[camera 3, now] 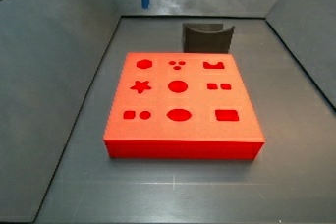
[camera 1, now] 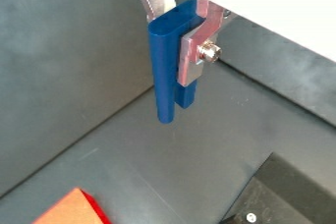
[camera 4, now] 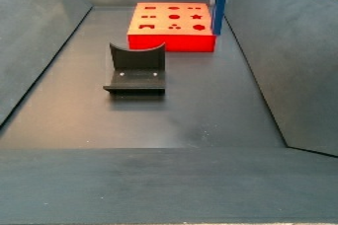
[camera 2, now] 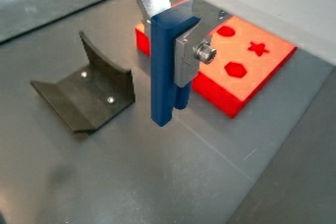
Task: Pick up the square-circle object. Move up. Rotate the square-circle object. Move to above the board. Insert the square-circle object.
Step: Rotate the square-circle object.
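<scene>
You will find no readable text, label, brand or number on the board (camera 3: 180, 100), the square-circle object (camera 2: 163, 66), or, as far as the views resolve, the gripper (camera 2: 176, 53) holding it.

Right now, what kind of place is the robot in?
Probably a robot test bench: a dark walled bin holds only a red board and a grey holder, while the gripper holds a blue square-circle object in the air.

Side views opposed (both high), board (camera 3: 180, 100) shared
</scene>
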